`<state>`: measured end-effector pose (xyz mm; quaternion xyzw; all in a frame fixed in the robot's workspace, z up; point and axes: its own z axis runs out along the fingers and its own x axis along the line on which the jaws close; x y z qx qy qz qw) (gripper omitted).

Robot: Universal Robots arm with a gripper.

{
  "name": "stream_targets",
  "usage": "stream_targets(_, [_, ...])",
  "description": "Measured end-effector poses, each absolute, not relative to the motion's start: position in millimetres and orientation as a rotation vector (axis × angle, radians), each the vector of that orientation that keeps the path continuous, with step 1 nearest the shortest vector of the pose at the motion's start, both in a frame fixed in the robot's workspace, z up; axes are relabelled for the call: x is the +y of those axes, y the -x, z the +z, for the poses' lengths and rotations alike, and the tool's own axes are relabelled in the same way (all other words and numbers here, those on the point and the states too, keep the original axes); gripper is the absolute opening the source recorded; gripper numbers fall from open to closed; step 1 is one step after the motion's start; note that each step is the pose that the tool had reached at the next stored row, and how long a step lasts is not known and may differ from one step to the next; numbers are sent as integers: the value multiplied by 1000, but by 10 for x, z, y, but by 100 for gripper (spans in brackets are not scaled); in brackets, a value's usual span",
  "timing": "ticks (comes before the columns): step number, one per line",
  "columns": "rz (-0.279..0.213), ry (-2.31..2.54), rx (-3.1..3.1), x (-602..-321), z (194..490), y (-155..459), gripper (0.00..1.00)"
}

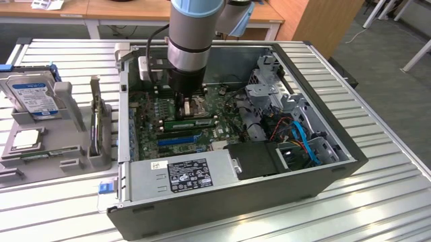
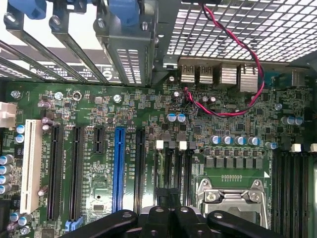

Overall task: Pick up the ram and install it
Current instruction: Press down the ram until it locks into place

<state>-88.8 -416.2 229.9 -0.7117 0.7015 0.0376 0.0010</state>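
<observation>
The ram (image 1: 191, 122), a long thin green stick with dark chips, lies along the memory slots of the motherboard (image 2: 89, 99) inside the open computer case (image 1: 323, 176). My gripper (image 1: 185, 101) reaches down into the case just above and behind that stick, beside the processor socket (image 2: 230, 196). In the wrist view the gripper (image 2: 171, 215) is shut, its dark fingers (image 2: 157, 218) meeting with no green board between them, directly over the black memory slots (image 2: 171, 166) with white clips. The stick itself is partly hidden under the gripper in that view.
A blue expansion slot (image 2: 119, 168) runs beside the memory slots. The power supply (image 1: 181, 174) and drive cage with blue cables (image 1: 303, 141) fill the case's near and right sides. A grey tray (image 1: 40, 166) at the exterior view's left holds a hard drive (image 1: 34, 93), a square silver chip (image 1: 27, 138) and upright cards (image 1: 96, 121).
</observation>
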Motion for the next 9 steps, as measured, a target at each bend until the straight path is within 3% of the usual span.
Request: stream_targets(9, [118, 2234, 2202, -4164, 2276, 890, 10])
